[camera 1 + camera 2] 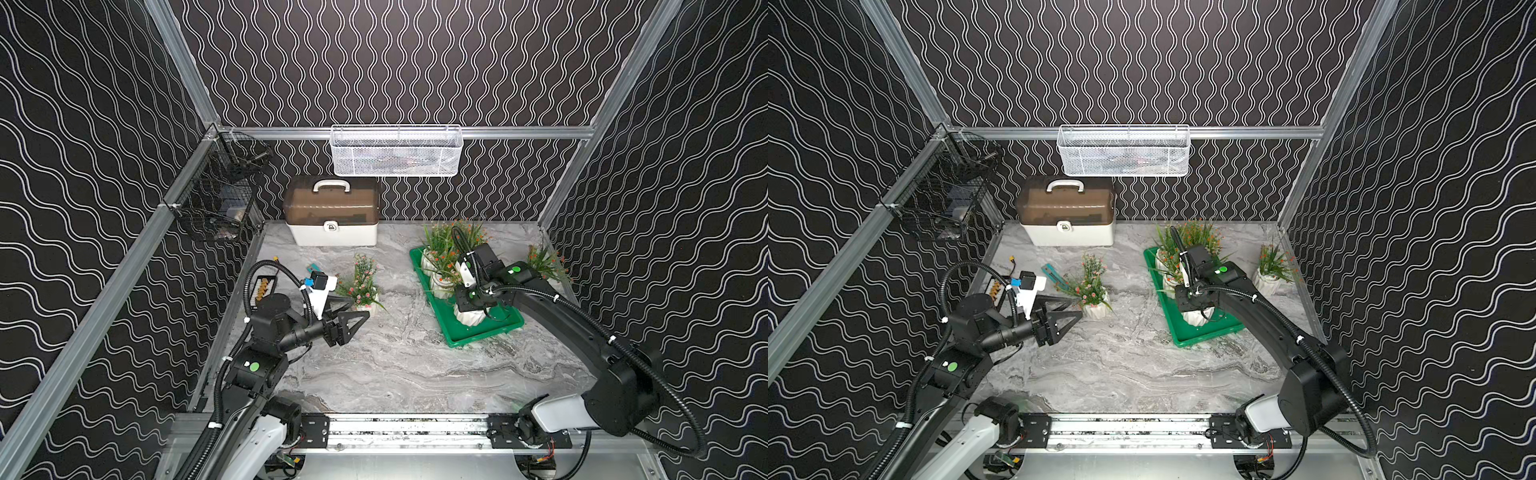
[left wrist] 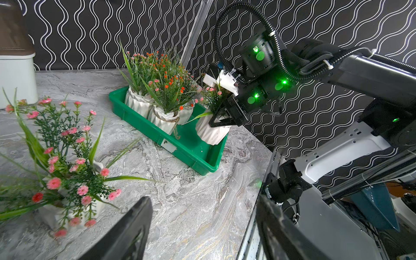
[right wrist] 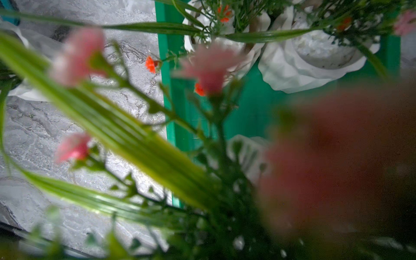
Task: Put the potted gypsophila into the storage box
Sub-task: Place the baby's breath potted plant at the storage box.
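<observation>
table (image 1: 395,374): flat grey marble-look top
left gripper (image 2: 203,200): fingers spread wide, holding nothing, beside a loose pot (image 1: 368,309) with pink flowers
right gripper (image 2: 217,117): pinched tight on a tilted pot (image 2: 211,135), ribbed white, at the storage box's near end
storage box (image 2: 191,157): green plastic tray, three more pots (image 2: 163,117) inside
walls (image 1: 415,62): black, white wavy lines

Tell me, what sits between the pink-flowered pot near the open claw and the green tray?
Nothing: only bare marble tabletop separates the pink-flowered pot from the green tray, as both top views and the left wrist view show.
</observation>
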You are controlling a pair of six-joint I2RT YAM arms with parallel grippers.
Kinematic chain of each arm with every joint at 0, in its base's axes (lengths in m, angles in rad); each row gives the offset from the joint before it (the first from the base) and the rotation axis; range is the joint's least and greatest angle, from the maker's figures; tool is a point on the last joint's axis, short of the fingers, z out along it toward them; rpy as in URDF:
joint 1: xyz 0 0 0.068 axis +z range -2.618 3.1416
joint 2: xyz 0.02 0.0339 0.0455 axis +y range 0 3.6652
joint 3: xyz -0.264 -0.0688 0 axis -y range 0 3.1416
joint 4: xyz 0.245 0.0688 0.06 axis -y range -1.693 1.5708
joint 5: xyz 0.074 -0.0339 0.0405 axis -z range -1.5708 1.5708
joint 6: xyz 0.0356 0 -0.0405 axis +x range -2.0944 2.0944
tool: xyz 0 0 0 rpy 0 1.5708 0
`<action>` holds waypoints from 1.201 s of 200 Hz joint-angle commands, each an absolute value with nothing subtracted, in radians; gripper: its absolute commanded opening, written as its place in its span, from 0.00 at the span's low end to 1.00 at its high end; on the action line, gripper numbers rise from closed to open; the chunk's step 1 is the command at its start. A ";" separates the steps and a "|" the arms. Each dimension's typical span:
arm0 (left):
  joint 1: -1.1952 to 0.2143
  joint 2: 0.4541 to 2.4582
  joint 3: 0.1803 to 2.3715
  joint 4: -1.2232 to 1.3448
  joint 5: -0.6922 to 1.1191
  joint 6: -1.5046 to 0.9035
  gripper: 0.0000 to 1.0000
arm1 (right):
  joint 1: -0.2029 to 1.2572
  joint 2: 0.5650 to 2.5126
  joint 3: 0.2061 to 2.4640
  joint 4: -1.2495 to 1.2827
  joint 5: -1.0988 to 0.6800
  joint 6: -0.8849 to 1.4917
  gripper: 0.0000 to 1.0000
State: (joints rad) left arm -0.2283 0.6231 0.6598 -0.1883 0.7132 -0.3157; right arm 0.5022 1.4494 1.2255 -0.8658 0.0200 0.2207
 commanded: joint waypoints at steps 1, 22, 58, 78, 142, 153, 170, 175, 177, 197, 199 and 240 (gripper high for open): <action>-0.224 0.625 0.664 -0.179 0.729 -0.314 0.76 | 0.502 1.465 1.206 -0.788 0.015 0.239 0.00; -0.221 0.633 0.661 -0.172 0.735 -0.321 0.76 | 0.503 1.480 1.191 -0.755 0.008 0.238 0.00; -0.220 0.642 0.661 -0.175 0.736 -0.321 0.76 | 0.503 1.513 1.182 -0.717 0.002 0.233 0.00; -0.219 0.643 0.661 -0.177 0.735 -0.321 0.76 | 0.503 1.525 1.173 -0.695 0.009 0.232 0.00; -0.209 0.656 0.660 -0.163 0.742 -0.330 0.76 | 0.503 1.566 1.143 -0.612 0.041 0.198 0.00; -0.205 0.658 0.661 -0.163 0.741 -0.330 0.76 | 0.503 1.577 1.143 -0.603 0.040 0.195 0.00; -0.200 0.655 0.661 -0.166 0.741 -0.328 0.76 | 0.503 1.592 1.143 -0.592 0.043 0.195 0.00; -0.200 0.654 0.659 -0.166 0.742 -0.328 0.76 | 0.503 1.595 1.141 -0.585 0.046 0.196 0.00; -0.200 0.652 0.659 -0.166 0.742 -0.328 0.76 | 0.502 1.596 1.140 -0.583 0.047 0.197 0.00; -0.200 0.644 0.658 -0.171 0.737 -0.329 0.76 | 0.502 1.607 1.141 -0.570 0.051 0.205 0.00; -0.200 0.642 0.658 -0.172 0.737 -0.328 0.76 | 0.503 1.607 1.141 -0.568 0.051 0.205 0.00; -0.193 0.626 0.663 -0.205 0.710 -0.307 0.76 | 0.503 1.649 1.151 -0.527 0.051 0.219 0.00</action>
